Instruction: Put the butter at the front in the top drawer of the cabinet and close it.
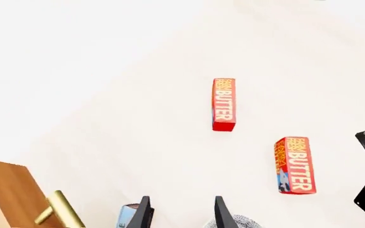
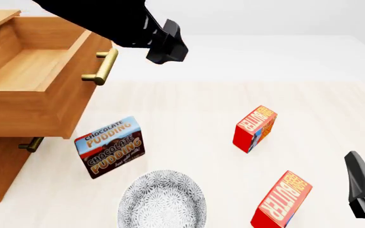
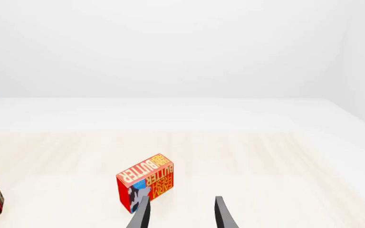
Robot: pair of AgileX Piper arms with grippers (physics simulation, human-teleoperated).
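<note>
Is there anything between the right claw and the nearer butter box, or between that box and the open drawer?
Nothing lies between the right gripper and the butter. Toward the top drawer, the pudding box and plate sit on the table along the way, probably low enough to lift over.

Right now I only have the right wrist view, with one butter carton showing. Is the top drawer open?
Observer: Yes, the top drawer is pulled well out.
Operator: Is there a second butter?
Observer: Yes. The butter at the front sits left of the right gripper, probably below your frame.
Operator: Left gripper state?
Observer: The left gripper is open and holds nothing.
</note>
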